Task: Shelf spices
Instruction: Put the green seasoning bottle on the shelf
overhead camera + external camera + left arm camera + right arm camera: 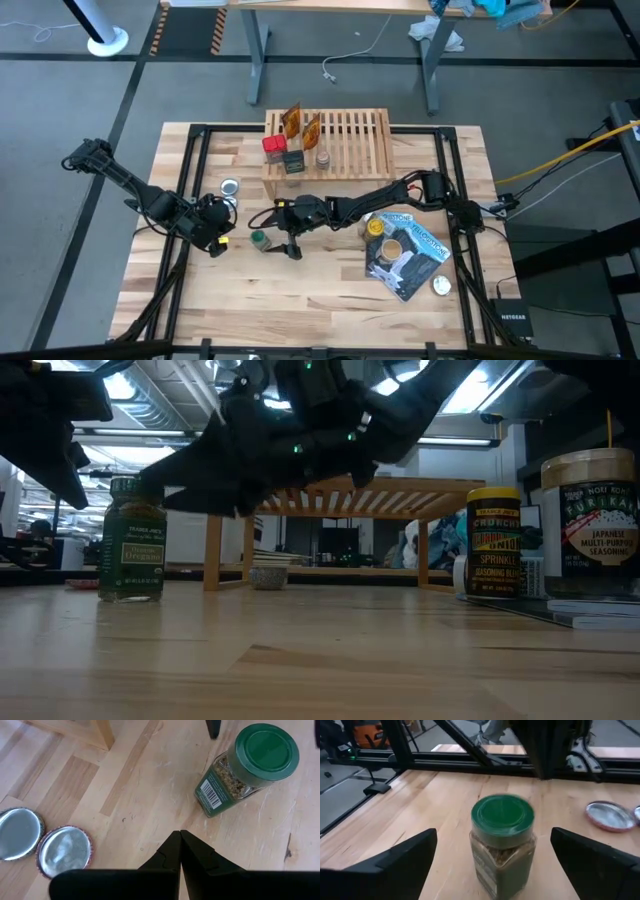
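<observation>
The step in hand looks like taking hold of the green-capped jar (503, 847), which stands on the counter (330, 290) at lower centre-left of the high view, in front of the shelf (345, 140) and well apart from it.

Nearest in the right wrist view, the right gripper (495, 857) is spread wide, one finger on each side of the jar with clear space both ways, nothing pinched yet. In my judgement it should move forward until the fingers flank the glass body below the cap, stay centred, then close squarely on the flat label faces; a grip on the cap alone could slip or tip the jar.

The jar stands upright: its long axis is vertical and the green cap points up, as the low view shows at left, where the label faces that camera.

Just left of the jar in the high view sits the left gripper (179, 851), fingers pressed together and holding nothing, its tips well above the counter near two flat silver discs (40, 842). It ought to wait there, out of the lifting path.

Farther up the high view, the shelf already carries a red-capped jar (274, 144), a dark tin (293, 161), another small jar (322, 156) and two orange packets (300, 124) at its left end. Free slats lie to the right, a likely spot for this jar, set down cap up.
</observation>
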